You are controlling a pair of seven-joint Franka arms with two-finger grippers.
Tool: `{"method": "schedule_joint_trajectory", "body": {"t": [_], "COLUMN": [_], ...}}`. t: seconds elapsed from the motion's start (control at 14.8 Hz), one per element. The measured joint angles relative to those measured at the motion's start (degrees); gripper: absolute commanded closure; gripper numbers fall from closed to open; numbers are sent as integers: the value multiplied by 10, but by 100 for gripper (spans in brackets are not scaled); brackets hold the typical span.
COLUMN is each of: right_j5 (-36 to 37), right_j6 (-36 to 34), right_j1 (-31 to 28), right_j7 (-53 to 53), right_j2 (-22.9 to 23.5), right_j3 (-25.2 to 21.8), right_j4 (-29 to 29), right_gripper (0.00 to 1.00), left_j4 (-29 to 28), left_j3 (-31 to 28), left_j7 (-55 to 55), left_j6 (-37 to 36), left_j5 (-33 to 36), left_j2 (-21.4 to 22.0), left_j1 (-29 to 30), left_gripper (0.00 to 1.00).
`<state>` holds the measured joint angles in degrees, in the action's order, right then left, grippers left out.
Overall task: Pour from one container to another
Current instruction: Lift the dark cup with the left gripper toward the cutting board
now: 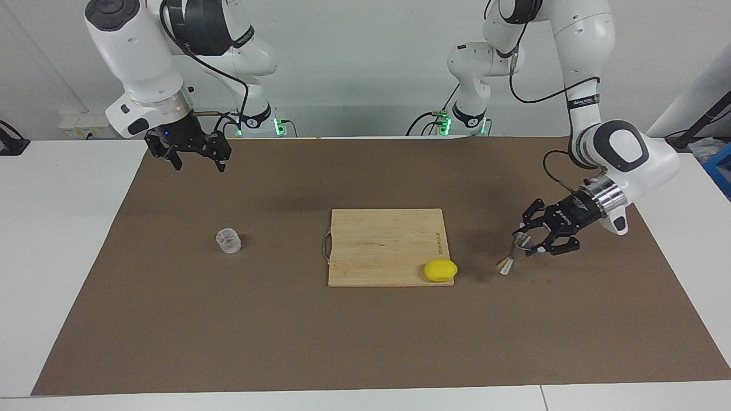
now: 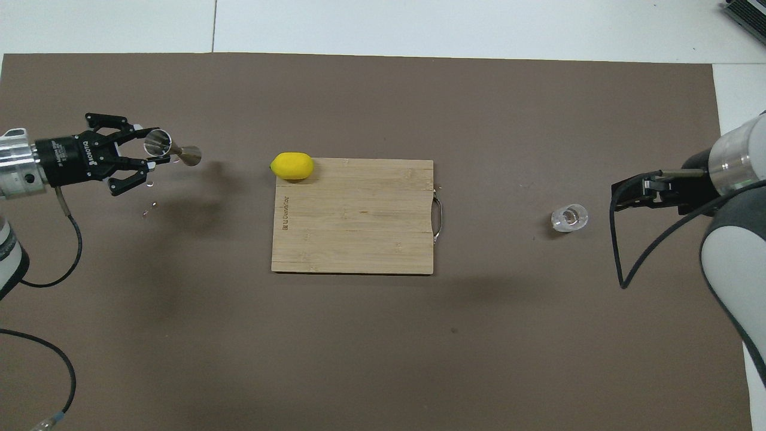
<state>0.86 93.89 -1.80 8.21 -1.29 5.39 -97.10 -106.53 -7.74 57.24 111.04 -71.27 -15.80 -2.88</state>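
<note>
Left tool (image 1: pixel 526 242) grips jigger (image 1: pixel 512 255) — tumbler (image 1: pixel 228 240) well apart.

Even, bright overhead light, both views sharp; soft diffuse shadows fall on the brown mat (image 1: pixel 365 331), with small glints on the metal jigger (image 2: pixel 170 151).

The left claw (image 1: pixel 528 242) grips the metal jigger (image 1: pixel 514 252), holding it tilted in the air over the brown mat (image 1: pixel 365 342) toward the left arm's end of the desk (image 1: pixel 57 228). A lemon (image 1: pixel 440 270) sits on a corner of the wooden cutting board (image 1: pixel 382 242). The glass tumbler (image 1: pixel 228 240) stands on the mat. The right claw (image 1: pixel 196 160) waits open above the mat.
</note>
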Motion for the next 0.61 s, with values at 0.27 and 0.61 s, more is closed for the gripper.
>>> {"method": "schedule_joint_trajectory", "body": {"t": [0.27, 0.61], "right_j5": [0, 0], "right_j6": [0, 0], "right_j1": [0, 0], "right_j7": [0, 0], "right_j2": [0, 0], "right_j3": [0, 0], "right_j4": [0, 0], "right_gripper": [0, 0], "left_j4": [9, 9], "left_j3": [31, 34], "left_j7": [33, 89], "left_j6": [70, 227], "left_j5": [-19, -57], "left_j2": [1, -11], "left_j1": [-71, -195], "left_gripper": [100, 100]}}
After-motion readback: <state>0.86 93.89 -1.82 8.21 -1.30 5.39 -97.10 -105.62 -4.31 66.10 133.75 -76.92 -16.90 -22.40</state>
